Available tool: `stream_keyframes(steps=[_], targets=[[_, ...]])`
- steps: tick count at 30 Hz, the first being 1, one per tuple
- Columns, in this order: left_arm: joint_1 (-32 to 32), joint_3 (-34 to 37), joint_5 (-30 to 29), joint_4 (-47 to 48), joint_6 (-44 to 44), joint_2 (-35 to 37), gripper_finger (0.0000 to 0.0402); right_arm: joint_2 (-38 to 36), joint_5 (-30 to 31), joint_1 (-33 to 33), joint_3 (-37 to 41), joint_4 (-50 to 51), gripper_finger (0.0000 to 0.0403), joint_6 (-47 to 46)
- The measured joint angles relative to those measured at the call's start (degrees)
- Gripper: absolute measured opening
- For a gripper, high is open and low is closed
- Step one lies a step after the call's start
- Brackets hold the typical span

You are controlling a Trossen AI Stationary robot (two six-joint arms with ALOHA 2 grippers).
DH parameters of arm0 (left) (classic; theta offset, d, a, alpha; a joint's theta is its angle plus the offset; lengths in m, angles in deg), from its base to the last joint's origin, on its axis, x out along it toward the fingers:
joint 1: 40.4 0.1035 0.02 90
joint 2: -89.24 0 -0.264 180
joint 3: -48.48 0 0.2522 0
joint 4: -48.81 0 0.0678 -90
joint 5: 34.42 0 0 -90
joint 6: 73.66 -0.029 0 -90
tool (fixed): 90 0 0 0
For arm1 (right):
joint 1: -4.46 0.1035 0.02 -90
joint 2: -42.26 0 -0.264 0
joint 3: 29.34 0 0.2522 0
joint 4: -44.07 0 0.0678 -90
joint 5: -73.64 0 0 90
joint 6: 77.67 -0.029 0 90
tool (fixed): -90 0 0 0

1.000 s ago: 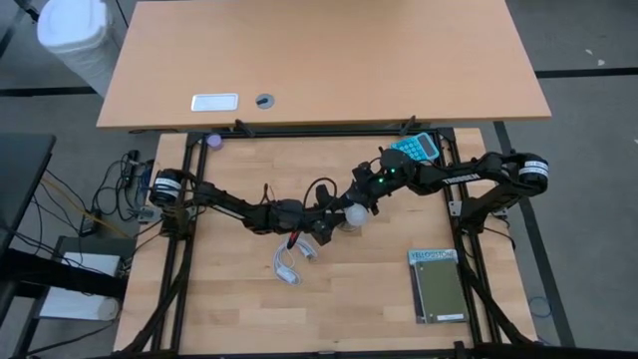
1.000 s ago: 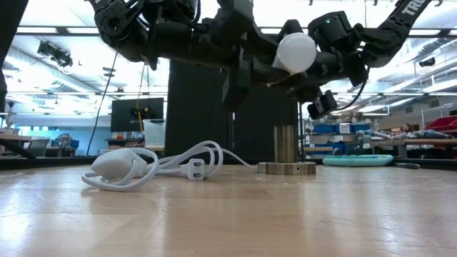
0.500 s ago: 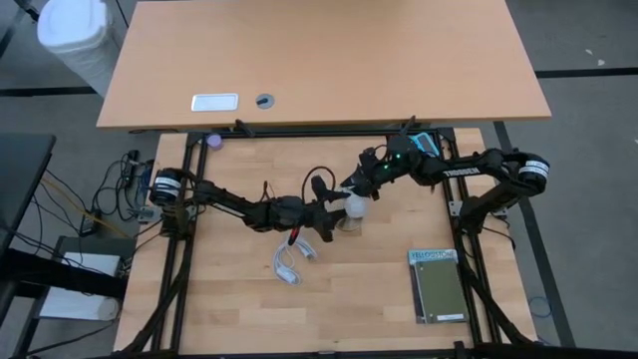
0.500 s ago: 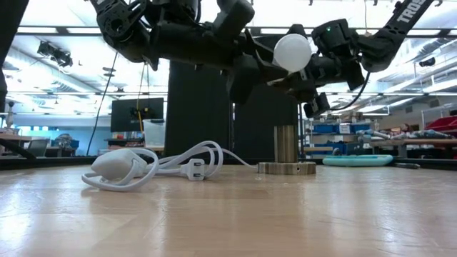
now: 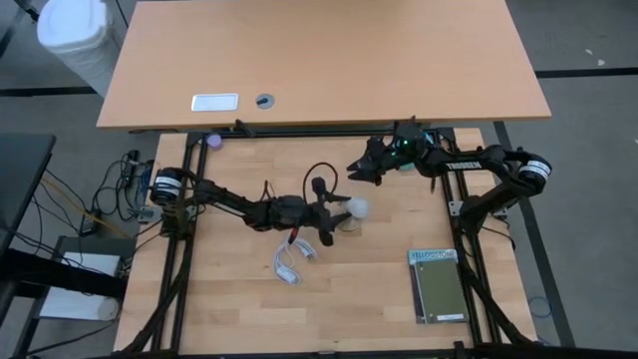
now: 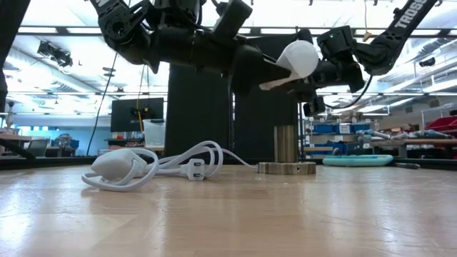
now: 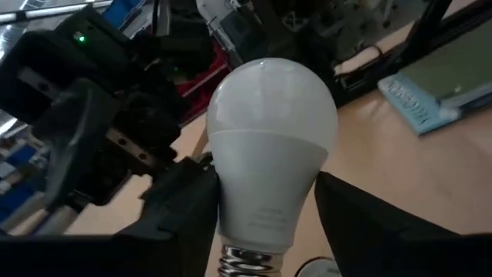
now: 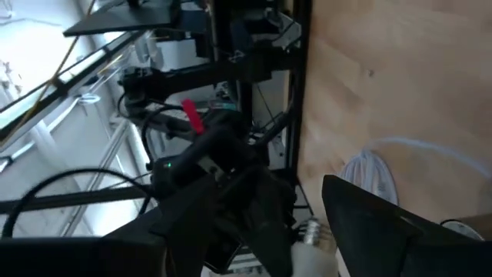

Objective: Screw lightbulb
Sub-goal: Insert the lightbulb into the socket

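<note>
Fingers of the left gripper clamp the lightbulb by its lower white body in the left wrist view, one dark finger on each side, with the silvery thread showing just beneath. Beyond the bulb lies the pale wooden table and a green booklet on it.

From the high view, the left gripper sits near the middle of the table, and the lightbulb pokes out from it toward the right. A coiled white cable lies just nearer than the gripper, the green booklet rests at the near right, and a purple ball sits at the far left edge. The right gripper hangs apart from the bulb, farther back and to the right; its fingers stand spread and hold nothing.

At table height in the low view, the lightbulb is up in the air, tilted, above and slightly right of a round metal socket that stands on the table. The white cable lies to the socket's left.

Seen from the right wrist, the right arm's own fingers are parted around empty space, with the left arm and the bulb's thread beyond them.
</note>
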Motion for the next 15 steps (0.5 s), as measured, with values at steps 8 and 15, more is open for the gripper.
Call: stream_keyframes(steps=[8,15], targets=[[3.24,0.00,0.70,5.38,6.85,0.00,0.0205,-0.40,-7.10,0.76,0.00,2.31,0.0242,3.22],[4.36,0.17,1.73,3.88,9.29,-2.09,0.0204,-10.43,-5.88,0.74,0.00,4.37,0.0242,11.00]])
